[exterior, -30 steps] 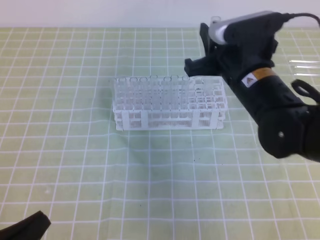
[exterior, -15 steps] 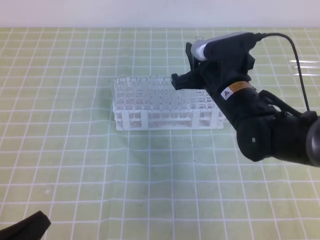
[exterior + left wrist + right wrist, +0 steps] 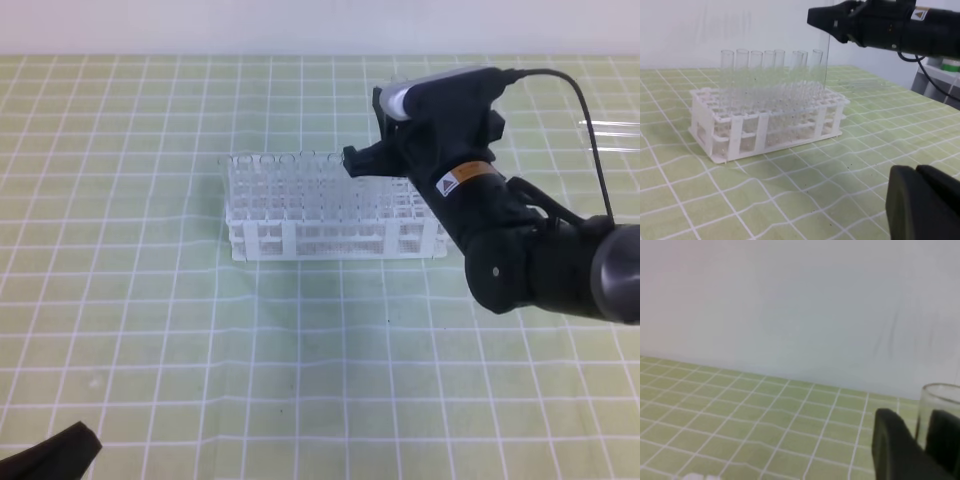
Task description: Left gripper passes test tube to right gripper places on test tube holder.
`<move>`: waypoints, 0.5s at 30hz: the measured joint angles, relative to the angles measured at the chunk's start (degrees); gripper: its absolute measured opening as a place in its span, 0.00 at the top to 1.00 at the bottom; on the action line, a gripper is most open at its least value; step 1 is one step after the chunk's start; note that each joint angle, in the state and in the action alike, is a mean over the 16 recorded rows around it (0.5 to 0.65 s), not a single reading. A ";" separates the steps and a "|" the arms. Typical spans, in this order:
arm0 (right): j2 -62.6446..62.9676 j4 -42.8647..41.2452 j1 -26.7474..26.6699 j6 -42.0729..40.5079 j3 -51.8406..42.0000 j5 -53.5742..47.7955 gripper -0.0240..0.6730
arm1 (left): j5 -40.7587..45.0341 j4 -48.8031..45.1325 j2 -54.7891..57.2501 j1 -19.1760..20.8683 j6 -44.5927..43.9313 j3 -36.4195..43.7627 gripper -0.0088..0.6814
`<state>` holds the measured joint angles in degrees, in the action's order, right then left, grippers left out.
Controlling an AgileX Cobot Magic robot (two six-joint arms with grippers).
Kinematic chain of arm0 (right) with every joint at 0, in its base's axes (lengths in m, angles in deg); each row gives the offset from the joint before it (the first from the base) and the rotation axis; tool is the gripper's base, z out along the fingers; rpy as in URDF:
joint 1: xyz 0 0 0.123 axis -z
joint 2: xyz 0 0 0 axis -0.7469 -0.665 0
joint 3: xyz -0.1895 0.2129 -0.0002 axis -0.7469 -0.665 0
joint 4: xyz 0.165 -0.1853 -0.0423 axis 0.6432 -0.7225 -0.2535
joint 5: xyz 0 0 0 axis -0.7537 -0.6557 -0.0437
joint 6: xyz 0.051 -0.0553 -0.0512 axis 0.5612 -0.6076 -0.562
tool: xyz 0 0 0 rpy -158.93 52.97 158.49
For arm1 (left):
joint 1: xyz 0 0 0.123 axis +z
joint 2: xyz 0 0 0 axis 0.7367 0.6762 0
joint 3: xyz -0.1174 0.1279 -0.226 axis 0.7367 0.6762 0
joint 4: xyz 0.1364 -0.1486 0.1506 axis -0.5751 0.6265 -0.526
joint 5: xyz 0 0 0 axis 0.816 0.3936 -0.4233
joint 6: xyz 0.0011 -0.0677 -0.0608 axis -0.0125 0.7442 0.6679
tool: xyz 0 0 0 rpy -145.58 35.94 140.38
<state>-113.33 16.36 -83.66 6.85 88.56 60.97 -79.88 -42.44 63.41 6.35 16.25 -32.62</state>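
Note:
My right gripper [image 3: 368, 135] hangs over the far right part of the white test tube holder [image 3: 330, 212], shut on the test tube. In the left wrist view the test tube [image 3: 826, 65] drops as a thin clear upright line from the right gripper [image 3: 827, 26] to the top of the test tube holder [image 3: 765, 122]. The right wrist view shows the test tube's rimmed mouth [image 3: 939, 402] between the two black fingers [image 3: 892, 447]. My left gripper [image 3: 52, 455] rests low at the near left corner, far from the holder; its fingers [image 3: 925, 205] lie together with nothing between them.
Several clear tubes [image 3: 771, 62] stand in the holder's far row. A few more clear tubes [image 3: 610, 135] lie grouped at the table's right edge. The green gridded mat [image 3: 300, 350] covers the table, with a white wall behind.
The right arm has swung left and lower with the tube, from above the holder's right end to above its far right holes. Over the last half second it barely shifts. The left gripper is still.

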 joint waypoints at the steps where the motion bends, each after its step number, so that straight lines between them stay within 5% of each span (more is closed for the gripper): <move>1: -0.15 0.01 0.03 0.02 0.03 0.02 0.84 | -0.06 0.00 0.00 0.00 0.00 0.00 0.99; 15: -1.53 -0.01 0.06 0.35 0.12 1.65 0.84 | -0.17 -0.02 0.05 0.01 0.00 0.06 0.99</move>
<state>-114.86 16.35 -83.60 7.20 88.68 62.62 -80.05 -42.46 63.46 6.35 16.25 -32.56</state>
